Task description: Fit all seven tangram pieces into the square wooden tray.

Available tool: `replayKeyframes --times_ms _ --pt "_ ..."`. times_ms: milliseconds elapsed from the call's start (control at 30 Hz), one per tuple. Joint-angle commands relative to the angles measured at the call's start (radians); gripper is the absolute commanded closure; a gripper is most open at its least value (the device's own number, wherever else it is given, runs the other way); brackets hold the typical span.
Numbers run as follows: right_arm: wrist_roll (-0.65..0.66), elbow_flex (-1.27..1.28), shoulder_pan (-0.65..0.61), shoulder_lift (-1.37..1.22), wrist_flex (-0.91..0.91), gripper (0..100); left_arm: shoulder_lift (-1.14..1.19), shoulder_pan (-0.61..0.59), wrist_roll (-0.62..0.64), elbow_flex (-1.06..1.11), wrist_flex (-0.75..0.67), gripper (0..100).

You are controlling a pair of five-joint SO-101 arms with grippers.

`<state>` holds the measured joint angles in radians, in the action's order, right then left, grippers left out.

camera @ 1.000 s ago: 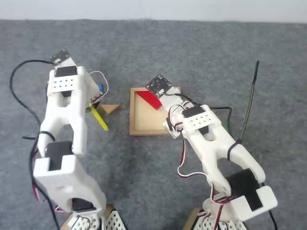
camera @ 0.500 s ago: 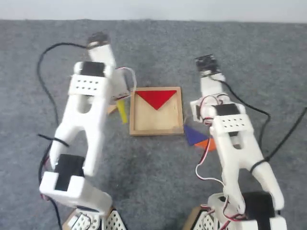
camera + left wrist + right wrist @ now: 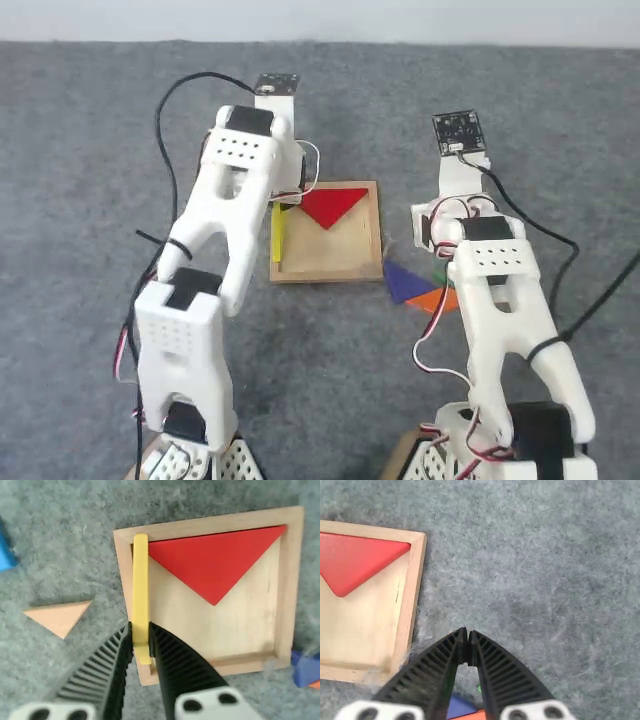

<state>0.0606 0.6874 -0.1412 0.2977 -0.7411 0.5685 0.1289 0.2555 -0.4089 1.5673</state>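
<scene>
On the table [image 3: 60,525], out beyond the tray's left side, a blue piece [image 3: 4,555] and a tan triangle [image 3: 59,617] are seen lying loose on the grey surface, both apart from the tray and not yet fitted.

Next comes the left end effector [image 3: 141,630], which is closed on the yellow piece [image 3: 141,580]. The piece is gripped by one end and held on its thin edge, so that only a narrow strip is presented from above. It is lined up along the left wall of the square wooden tray [image 3: 290,580], its gripped end toward the far rim. This edge-on hold is judged to be what lets the narrow jaws span the piece. The piece would have to be tipped flat before it sits in the recess.

Inside the tray, a red triangle [image 3: 212,562] is laid flat with its long side against the far wall and its point toward the middle, so the lower part of the floor is left free for the other pieces.

Just off the tray's near right corner, a purple triangle [image 3: 405,282] and an orange piece [image 3: 435,298] are lying touching each other on the table.

Farthest right, the right end effector [image 3: 468,636] is held over bare table beside the tray's right wall, its jaws pressed together with nothing between them, apparently kept out of the left arm's way.
</scene>
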Motion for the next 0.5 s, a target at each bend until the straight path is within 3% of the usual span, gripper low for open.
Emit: replayKeyframes --times_ms 0,467 --pt "-0.006 -0.005 0.012 0.047 0.041 98.8 0.040 0.032 -0.020 -0.074 0.014 99" --pt "-0.005 -0.003 0.010 0.045 0.042 98.8 0.117 0.061 0.023 -0.120 0.064 99"
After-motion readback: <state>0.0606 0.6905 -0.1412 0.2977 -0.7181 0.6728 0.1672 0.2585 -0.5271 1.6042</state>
